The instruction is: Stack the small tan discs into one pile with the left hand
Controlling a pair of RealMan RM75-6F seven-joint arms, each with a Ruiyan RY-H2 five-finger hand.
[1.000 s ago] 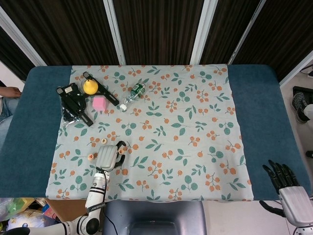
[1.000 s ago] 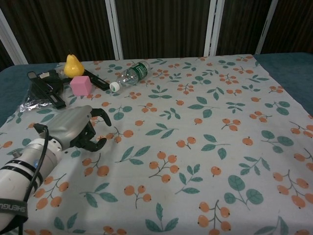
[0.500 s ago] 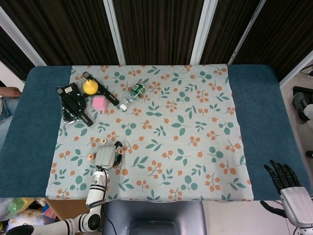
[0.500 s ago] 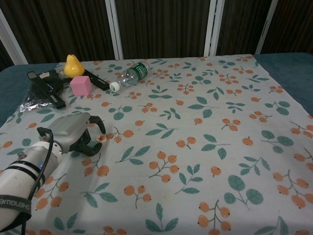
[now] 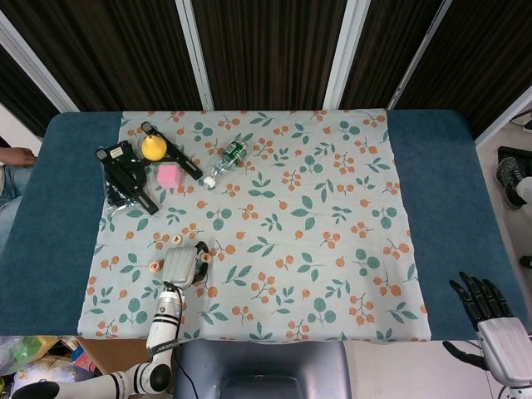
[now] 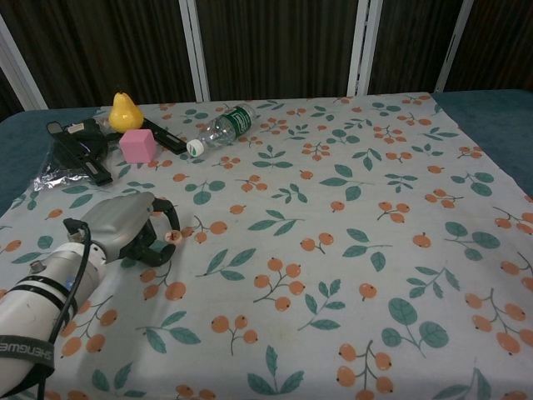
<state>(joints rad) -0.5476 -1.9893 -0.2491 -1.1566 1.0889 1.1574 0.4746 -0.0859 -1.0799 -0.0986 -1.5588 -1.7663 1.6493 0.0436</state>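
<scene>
Presently left robot hand point(image 6: 133, 223) low on floral-cloth surface point(image 6: 350, 208), fingers curled, pinching small tan disc point(image 6: 170, 236) at fingertips. Second tan disc point(image 5: 155, 266) just left of hand. Right robot hand point(image 5: 490, 320) spread, off surface.

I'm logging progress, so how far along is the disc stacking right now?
Nothing looks stacked yet: one tan disc and a second disc lie apart on the cloth. In hand: the left hand curls its fingers around a third disc; I can't tell if it's gripped. Left: piling all three. The right hand sits open, off the table.
</scene>
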